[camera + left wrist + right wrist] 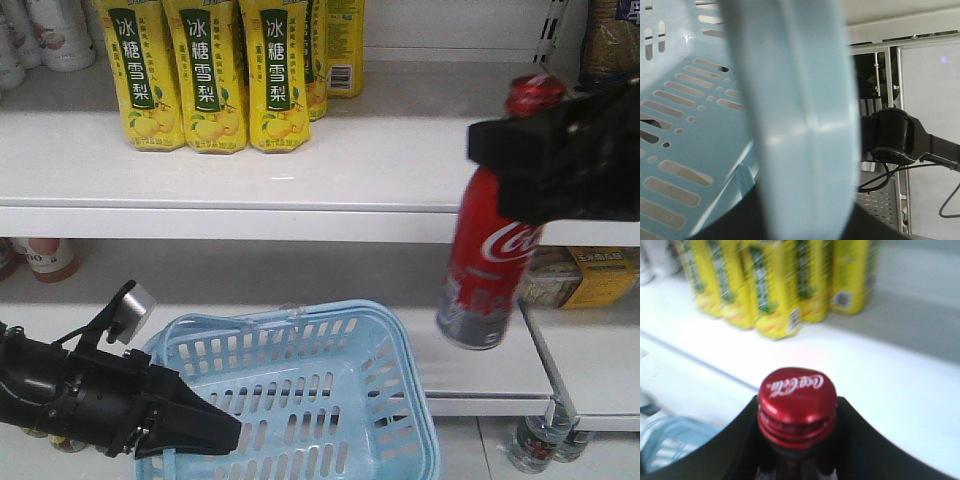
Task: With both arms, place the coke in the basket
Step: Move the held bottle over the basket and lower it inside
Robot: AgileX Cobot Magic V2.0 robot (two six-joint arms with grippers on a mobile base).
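Observation:
The coke, a slim red bottle with white script and a grey lower part, hangs tilted in the air in front of the shelves. It is up and to the right of the basket. My right gripper is shut on its neck. In the right wrist view the red cap sticks up between the black fingers. The light blue basket sits low in the middle. My left gripper is shut on its front left rim, and that rim fills the left wrist view between the dark jaws.
Yellow pear-drink bottles stand in a row on the white upper shelf. Yellow boxes lie on the right lower shelf behind the coke. Water bottles stand below it. A black arm joint with cables shows past the basket rim.

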